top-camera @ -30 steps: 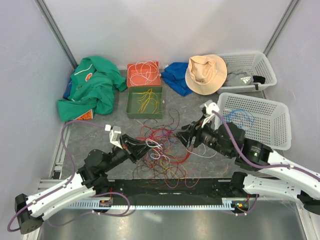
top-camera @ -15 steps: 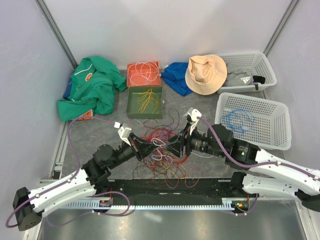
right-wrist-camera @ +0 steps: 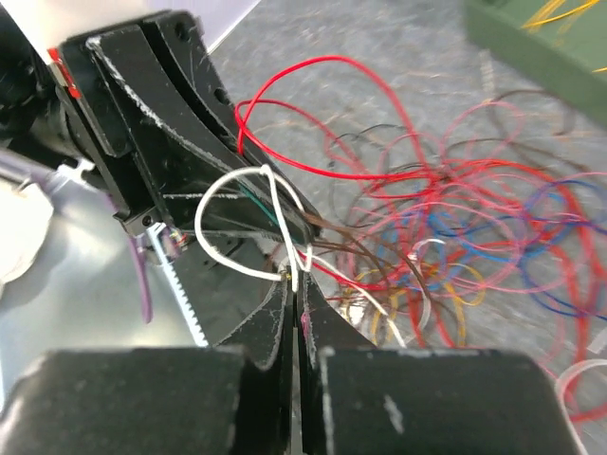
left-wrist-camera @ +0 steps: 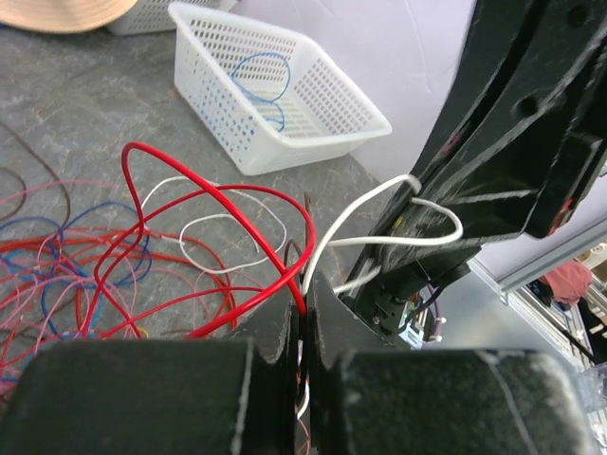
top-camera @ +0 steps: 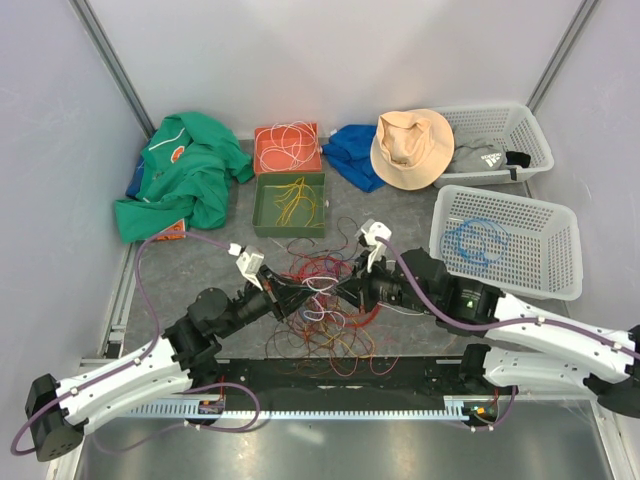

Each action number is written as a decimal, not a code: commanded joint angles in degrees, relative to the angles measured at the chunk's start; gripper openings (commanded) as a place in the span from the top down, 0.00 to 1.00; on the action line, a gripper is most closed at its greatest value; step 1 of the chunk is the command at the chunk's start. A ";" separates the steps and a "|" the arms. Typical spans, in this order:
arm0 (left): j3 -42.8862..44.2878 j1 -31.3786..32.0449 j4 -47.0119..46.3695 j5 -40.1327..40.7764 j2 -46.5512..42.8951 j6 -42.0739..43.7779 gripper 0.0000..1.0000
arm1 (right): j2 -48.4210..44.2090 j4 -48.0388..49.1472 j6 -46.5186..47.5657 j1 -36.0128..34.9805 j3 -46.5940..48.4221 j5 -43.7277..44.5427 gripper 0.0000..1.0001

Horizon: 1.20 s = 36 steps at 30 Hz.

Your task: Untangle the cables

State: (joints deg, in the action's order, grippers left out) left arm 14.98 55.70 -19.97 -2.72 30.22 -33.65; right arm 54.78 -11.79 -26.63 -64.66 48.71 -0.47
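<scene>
At the bottom of the top view, the two arms reach inward from the lower left and lower right corners and meet over the middle of the grey tabletop (top-camera: pixel 200 270).

The left gripper (left-wrist-camera: pixel 303 308) has its jaws pressed together on the red cable (left-wrist-camera: pixel 133 145). That cable arches up from the slit in a tall loop towards the left of the left wrist view. The white cable (right-wrist-camera: pixel 200 226) runs into the same slit. It bows out as a loop between the two tools and ends in the right gripper (right-wrist-camera: pixel 292 299), whose jaws are also pinched tight on it. The two tools sit nose to nose, just apart, with the white loop spanning the gap.

Directly under and around them lies the heap of cables (top-camera: pixel 325 305). It is a loose tangle of red, pink, blue, brown and orange strands, spread across the centre of the frame and down towards the black bar at the arms' bases.

Beyond the heap, slightly left of centre, a green tray (top-camera: pixel 258 205) holds yellow strands (top-camera: pixel 292 203). Touching its far edge, an orange tray (top-camera: pixel 262 160) holds white coils (top-camera: pixel 290 140).

At right, a white basket (top-camera: pixel 540 270) contains a blue coil (top-camera: pixel 470 240). A second basket (top-camera: pixel 530 130) in the upper right holds a grey garment (top-camera: pixel 480 155).

A tan hat (top-camera: pixel 410 150) rests partly on a blue cloth (top-camera: pixel 352 155) and against the second basket's left end. A green garment (top-camera: pixel 180 180) lies crumpled at the upper left.
</scene>
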 commanded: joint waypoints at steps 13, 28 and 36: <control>4.79 0.02 30.33 24.60 -5.25 -14.25 0.00 | -1.97 -17.91 9.58 -0.20 30.03 20.77 1.00; 7.52 0.11 23.24 25.84 -12.63 -2.68 0.00 | 3.39 -13.96 11.25 -0.20 51.64 18.67 1.00; 6.73 0.11 -4.59 16.37 -9.15 10.96 0.00 | 6.12 -15.37 9.94 -0.20 53.77 17.26 1.00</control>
State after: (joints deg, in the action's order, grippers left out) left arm 19.94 55.94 -5.91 19.73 17.17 -32.51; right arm 58.54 -26.57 -16.49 -64.97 101.82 17.98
